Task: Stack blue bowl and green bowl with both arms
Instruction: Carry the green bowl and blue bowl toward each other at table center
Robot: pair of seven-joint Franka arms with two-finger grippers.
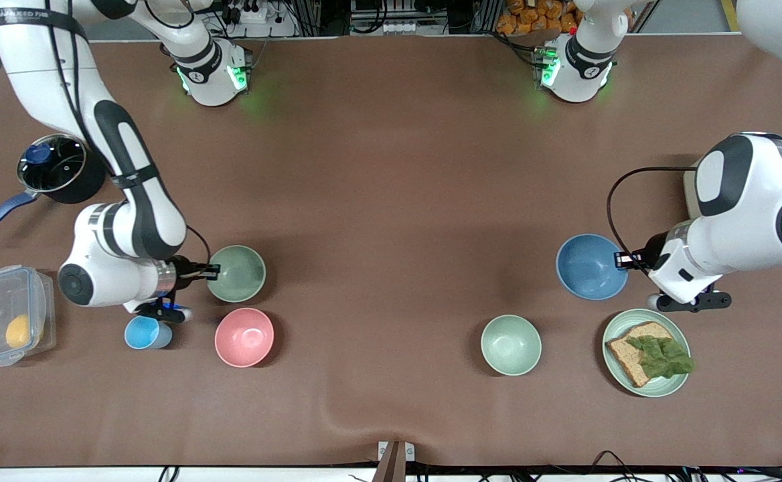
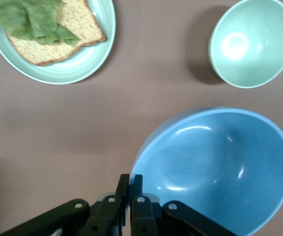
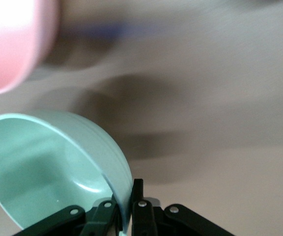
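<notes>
The blue bowl (image 1: 590,266) is toward the left arm's end of the table. My left gripper (image 1: 622,260) is shut on its rim. In the left wrist view the fingers (image 2: 130,184) pinch the rim of the blue bowl (image 2: 220,167), which looks tilted. The sage green bowl (image 1: 237,273) is toward the right arm's end. My right gripper (image 1: 211,270) is shut on its rim. In the right wrist view the gripper (image 3: 127,189) clamps the wall of the green bowl (image 3: 48,167), which looks tilted.
A pink bowl (image 1: 244,337) and a light-blue cup (image 1: 146,333) lie nearer the camera than the green bowl. A paler mint bowl (image 1: 511,345) and a plate (image 1: 665,389) with bread and lettuce lie near the blue bowl. A pot (image 1: 53,164) and a clear box (image 1: 9,314) stand at the right arm's end.
</notes>
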